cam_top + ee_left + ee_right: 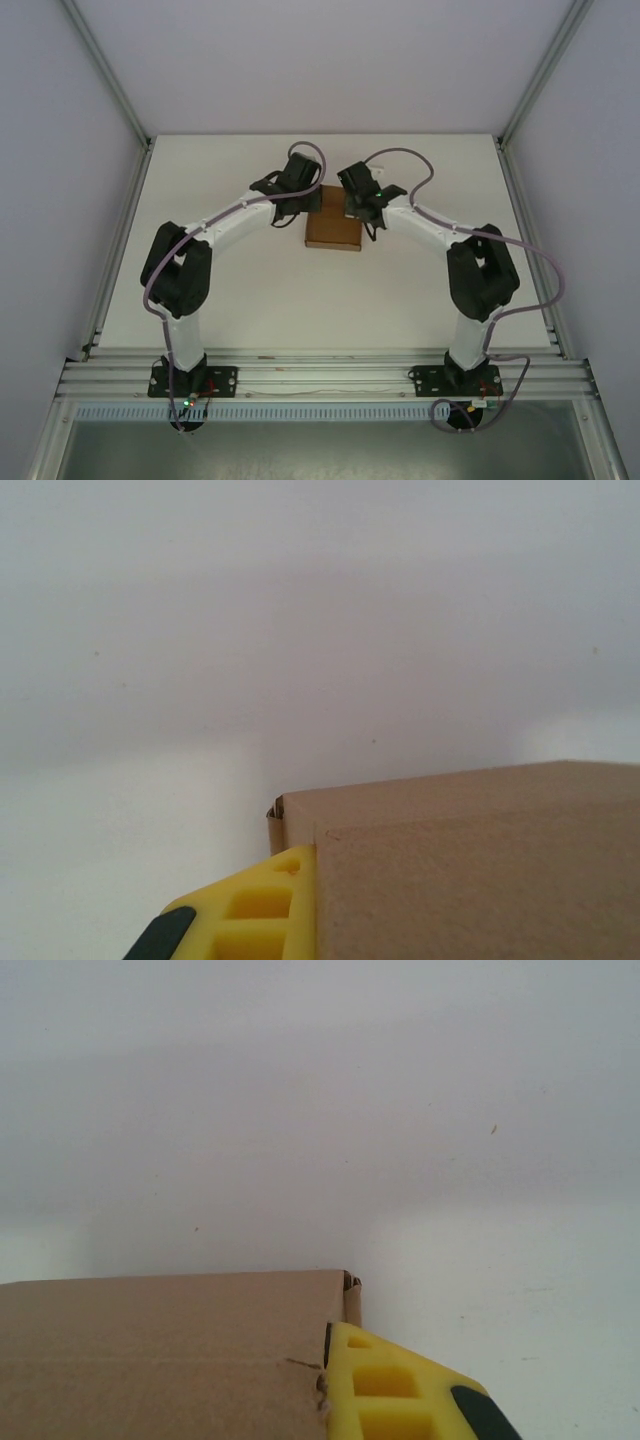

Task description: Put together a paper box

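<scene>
brown paper box (pixel 333 233) on the worktop (pixel 400 290); left gripper (pixel 305 208) and right gripper (pixel 358 212) at its far corners, grasp cannot be told.

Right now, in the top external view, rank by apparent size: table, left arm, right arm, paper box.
Largest: table.
Then left arm and right arm, alike, not ranked.
Smallest: paper box.

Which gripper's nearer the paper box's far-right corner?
Right gripper: its fingers are at that corner of the paper box; left gripper sits at the far-left corner.
</scene>
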`<state>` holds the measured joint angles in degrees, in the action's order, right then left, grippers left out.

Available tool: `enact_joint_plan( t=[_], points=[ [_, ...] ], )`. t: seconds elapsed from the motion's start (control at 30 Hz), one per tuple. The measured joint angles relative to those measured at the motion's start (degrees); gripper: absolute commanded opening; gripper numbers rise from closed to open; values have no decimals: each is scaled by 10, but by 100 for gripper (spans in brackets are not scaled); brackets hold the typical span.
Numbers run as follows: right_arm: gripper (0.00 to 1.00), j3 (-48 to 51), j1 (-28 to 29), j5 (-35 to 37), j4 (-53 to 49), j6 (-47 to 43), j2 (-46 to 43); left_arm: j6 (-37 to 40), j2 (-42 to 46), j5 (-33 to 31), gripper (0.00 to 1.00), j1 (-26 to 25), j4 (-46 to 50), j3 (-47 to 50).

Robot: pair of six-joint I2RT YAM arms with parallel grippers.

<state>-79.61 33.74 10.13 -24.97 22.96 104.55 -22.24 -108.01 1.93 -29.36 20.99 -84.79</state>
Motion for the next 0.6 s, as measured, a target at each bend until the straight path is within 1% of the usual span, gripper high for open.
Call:
enact_joint_plan(
  t=[0.13, 0.27, 0.37, 0.5, 0.6],
  points=[
    [0, 0, 8, 20, 3, 5, 2, -26, -2, 1, 0, 1, -5, 0],
    [0, 16, 9, 36, 34, 6, 1, -33, -2, -1, 0, -1, -23, 9],
    [0, 56, 12, 48, 78, 3, -4, -32, -1, -12, 0, -9, -53, 38],
    [0, 117, 18, 61, 132, -4, -15, -33, 7, -13, 0, -23, -95, 95],
    [0, 152, 23, 70, 174, -12, -32, -33, 21, -16, 0, -28, -122, 118]
  ],
)
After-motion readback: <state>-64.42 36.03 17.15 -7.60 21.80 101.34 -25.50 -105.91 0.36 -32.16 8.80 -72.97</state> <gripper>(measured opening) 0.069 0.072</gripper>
